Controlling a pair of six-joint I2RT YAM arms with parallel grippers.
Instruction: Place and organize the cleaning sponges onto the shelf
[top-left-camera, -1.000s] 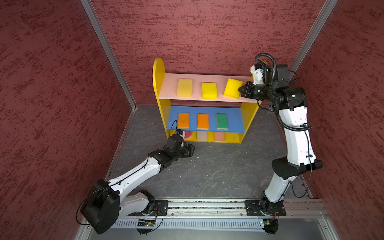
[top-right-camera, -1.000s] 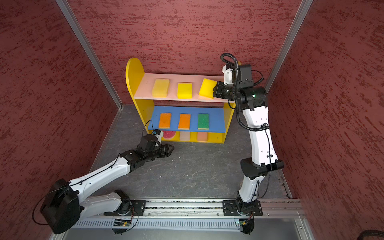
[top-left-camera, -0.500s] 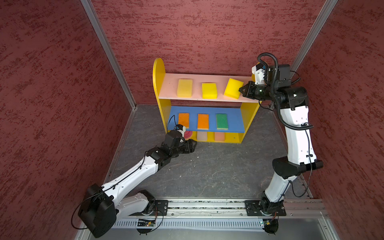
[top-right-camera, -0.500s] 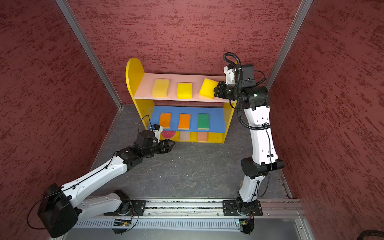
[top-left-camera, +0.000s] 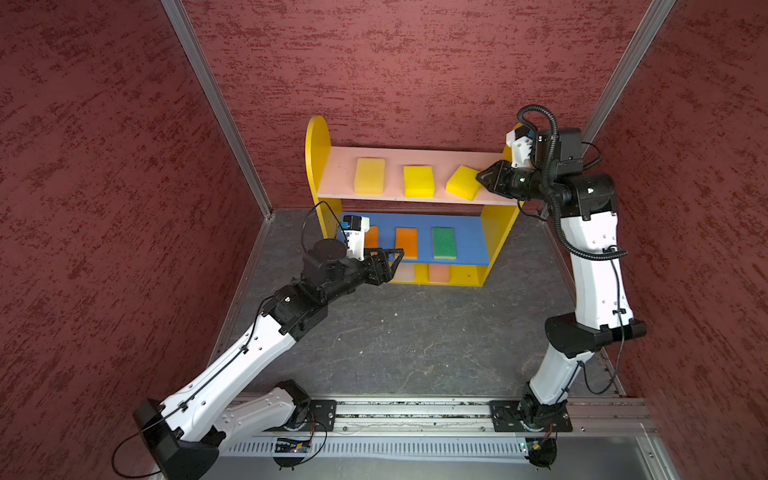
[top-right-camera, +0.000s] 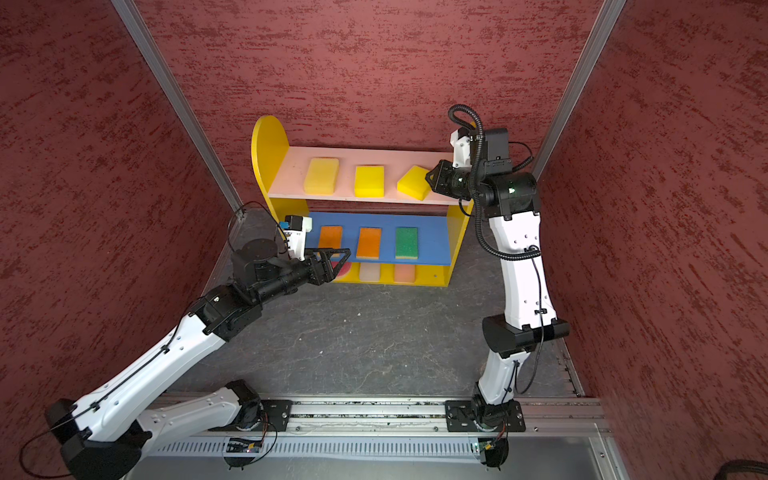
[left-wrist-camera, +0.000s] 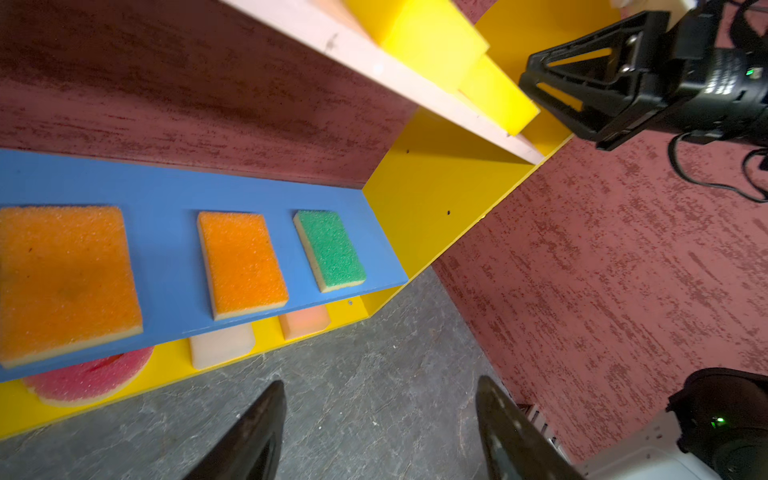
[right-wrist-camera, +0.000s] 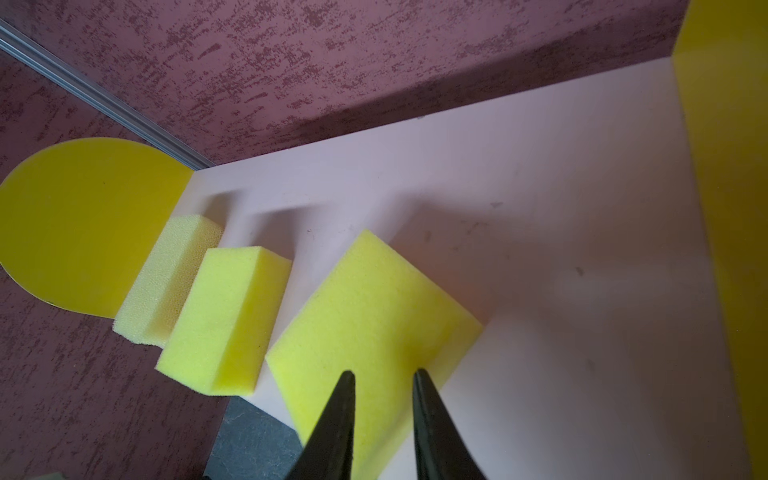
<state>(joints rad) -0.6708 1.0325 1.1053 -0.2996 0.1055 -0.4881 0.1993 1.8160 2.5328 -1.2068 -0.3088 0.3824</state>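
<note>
Three yellow sponges (top-left-camera: 419, 181) line the pink board (top-left-camera: 457, 160) of the shelf (top-left-camera: 318, 166), the skewed sponge (top-left-camera: 462, 182) near its front edge. Blue board (top-left-camera: 469, 237): two orange sponges (top-left-camera: 406, 242), green sponge (top-left-camera: 444, 243). Base (left-wrist-camera: 166, 370): red round sponge (left-wrist-camera: 87, 380), off-white sponge (left-wrist-camera: 220, 345), peach sponge (left-wrist-camera: 305, 322). Floor (top-left-camera: 415, 332) ahead lies open. Left gripper (top-left-camera: 395, 259) gapes, holding nothing. Right gripper (right-wrist-camera: 382, 374) barely parted at the skewed sponge; we cannot tell grip.

Open floor (top-left-camera: 415, 332) before shelf (top-left-camera: 316, 158), narrow gaps between sponges (top-left-camera: 419, 180), right hand (top-left-camera: 478, 179) over pink board (top-left-camera: 440, 156)
</note>
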